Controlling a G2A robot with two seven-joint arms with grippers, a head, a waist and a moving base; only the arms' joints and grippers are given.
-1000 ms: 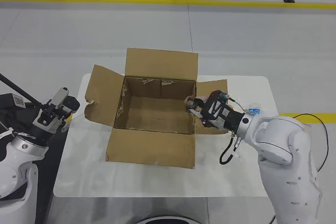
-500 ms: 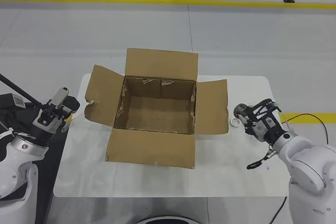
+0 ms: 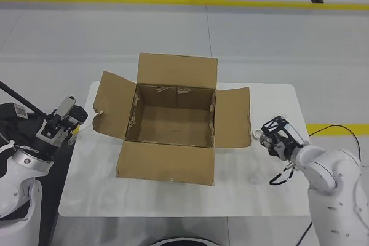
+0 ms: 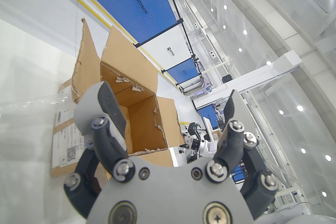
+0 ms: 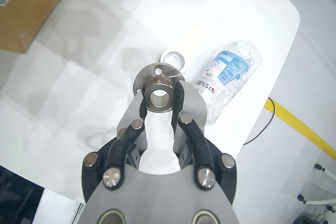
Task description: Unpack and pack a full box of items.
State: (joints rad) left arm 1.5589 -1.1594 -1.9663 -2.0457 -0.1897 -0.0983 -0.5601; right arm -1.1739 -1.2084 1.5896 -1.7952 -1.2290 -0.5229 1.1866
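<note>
While the right claw (image 5: pixel 160 93) pinches its short tubular hub between two ribbed black pads, a flanged bushing (image 5: pixel 153 75) of brushed grey metal is held at the right side of the white tabletop (image 3: pixel 258 190), its round flange drilled with a small hole and its bore open toward the wrist camera. Whether the flange touches the surface cannot be told. Just beyond it lies a flat, pale ring (image 5: pixel 173 58), partly covered by the flange's edge in the right wrist view. Just beside the ring, a crinkled clear plastic bottle (image 5: pixel 228 72) with a blue-and-white label rests on its side. Seen from above, the same claw (image 3: pixel 267 140) sits just right of the brown cardboard box (image 3: pixel 166 163), which stands mid-table with all four flaps folded out, torn paper tape along its inner rim and a bare floor. Well apart at the far left edge, the left claw (image 4: pixel 168 96) hangs with its curved grey fingers spread wide, gripping nothing, tilted slightly upward, past the box
</note>
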